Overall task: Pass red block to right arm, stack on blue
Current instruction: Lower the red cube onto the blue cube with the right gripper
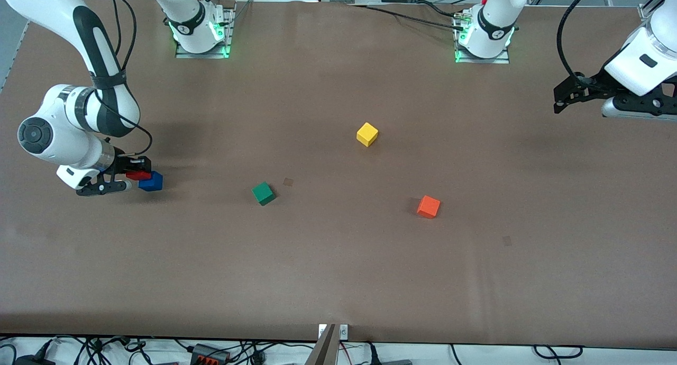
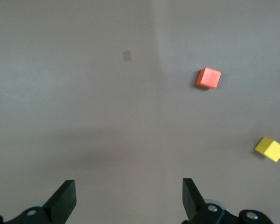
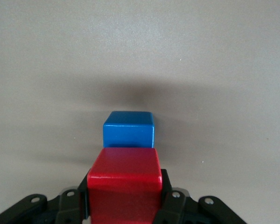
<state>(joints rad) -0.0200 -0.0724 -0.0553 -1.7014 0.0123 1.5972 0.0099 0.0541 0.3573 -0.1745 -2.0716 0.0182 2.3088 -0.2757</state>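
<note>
Brown and matte, the bench (image 1: 338,270) fills the front view, with both arm bases standing along its farthest edge and cables hanging below its nearest edge. At the right arm's end, the right arm (image 1: 79,116) bends down low, and the right gripper (image 1: 138,175) is clamped on the red block (image 1: 138,175). From the right wrist view the red block (image 3: 125,184) sits between the black fingers (image 3: 170,198), which press on its two sides. The blue cube (image 1: 151,181) rests on the bench just beside the red block; whether the two touch cannot be told. A green cube (image 1: 263,193) lies toward the middle of the bench, well apart from the blue one. A yellow cube (image 1: 367,134) sits near the bench's middle, farther from the front camera than the green. An orange cube (image 1: 428,207) lies toward the left arm's end. At that end the left arm waits, its left gripper (image 1: 567,98) up over the bench with its fingers spread wide and holding nothing.
</note>
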